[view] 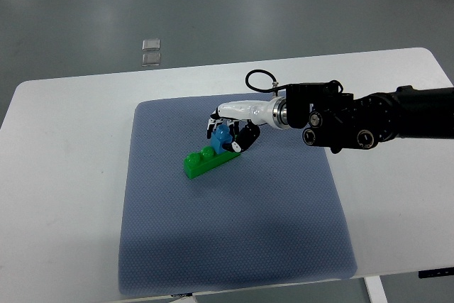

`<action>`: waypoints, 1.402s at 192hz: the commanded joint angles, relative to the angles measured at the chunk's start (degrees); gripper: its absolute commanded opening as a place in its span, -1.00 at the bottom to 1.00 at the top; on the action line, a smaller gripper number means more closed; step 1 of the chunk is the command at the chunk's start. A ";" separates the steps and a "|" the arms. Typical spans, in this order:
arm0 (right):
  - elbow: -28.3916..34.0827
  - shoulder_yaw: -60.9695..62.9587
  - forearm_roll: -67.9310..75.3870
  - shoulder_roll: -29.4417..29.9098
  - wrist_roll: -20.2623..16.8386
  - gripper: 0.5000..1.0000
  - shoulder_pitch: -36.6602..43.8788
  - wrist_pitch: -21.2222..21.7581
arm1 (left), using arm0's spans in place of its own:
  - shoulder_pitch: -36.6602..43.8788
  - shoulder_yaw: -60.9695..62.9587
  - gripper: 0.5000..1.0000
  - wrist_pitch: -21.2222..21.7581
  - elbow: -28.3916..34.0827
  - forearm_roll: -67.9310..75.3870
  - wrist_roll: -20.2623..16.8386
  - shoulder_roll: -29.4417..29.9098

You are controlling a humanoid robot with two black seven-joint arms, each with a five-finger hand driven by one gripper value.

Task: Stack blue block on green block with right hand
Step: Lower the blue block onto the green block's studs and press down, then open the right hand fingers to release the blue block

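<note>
Reaching in from the right edge, the right hand has its fingers curled around the blue block, which sits on the upper end of the green block. No writing can be read on either block. The green block lies at a slant on the blue mat covering the white table.

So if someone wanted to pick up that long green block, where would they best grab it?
Probably across its two long sides near the free lower-left end, coming down from above. The green block lies flat and slanted on the blue mat; its upper-right end is occupied by the blue block and the right hand.
</note>
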 commanded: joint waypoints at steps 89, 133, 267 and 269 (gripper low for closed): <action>-1.51 -0.27 -1.84 1.27 1.73 -0.90 -1.70 -1.92 | 0.00 0.00 1.00 -0.01 -0.05 0.00 0.00 0.00; -2.39 -0.27 -2.10 1.88 1.81 -0.90 -2.40 -2.80 | 0.00 0.00 1.00 -0.01 0.03 0.00 0.00 0.00; -4.50 -0.27 -2.72 3.03 2.69 -0.90 -4.69 -3.59 | 0.00 0.00 1.00 -0.01 -0.05 0.00 0.00 0.00; -4.58 -0.27 -2.72 3.03 2.69 -0.90 -4.69 -3.59 | 0.00 -0.08 1.00 -0.01 0.03 0.00 0.00 0.00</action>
